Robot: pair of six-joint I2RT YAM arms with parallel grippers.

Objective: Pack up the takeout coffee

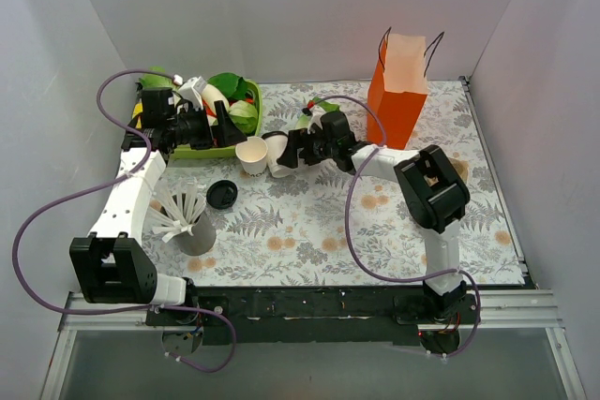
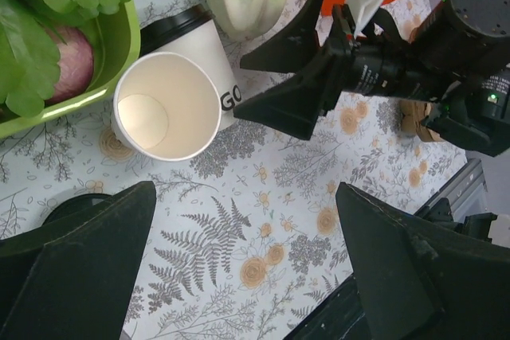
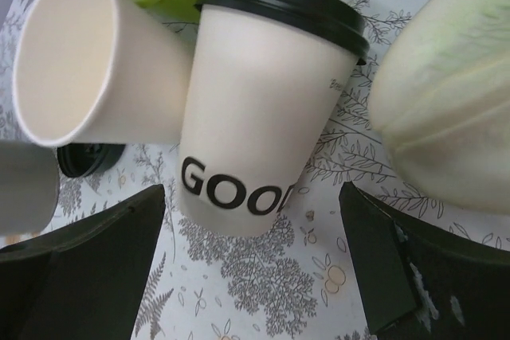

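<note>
The takeout coffee (image 3: pixel 267 109), a white paper cup with a black lid and "GOOD" printed on it, lies on its side on the floral table cover beside a bare-rimmed white cup (image 3: pixel 88 61). My right gripper (image 3: pixel 251 276) is open. Its fingertips flank the lidded cup's base with gaps on both sides. From above, the takeout coffee (image 1: pixel 278 158) sits just left of the right gripper (image 1: pixel 292 150). My left gripper (image 2: pixel 247 260) is open and empty, hovering over the bare-rimmed cup (image 2: pixel 167 105) near the green tray. The orange paper bag (image 1: pixel 398 100) stands upright at the back right.
A green tray (image 1: pixel 220 149) of vegetables sits at the back left. A pale cabbage (image 3: pixel 446 93) lies right of the coffee. A loose black lid (image 1: pixel 221 194) and a grey cup of white stirrers (image 1: pixel 192 229) stand in front of the left arm.
</note>
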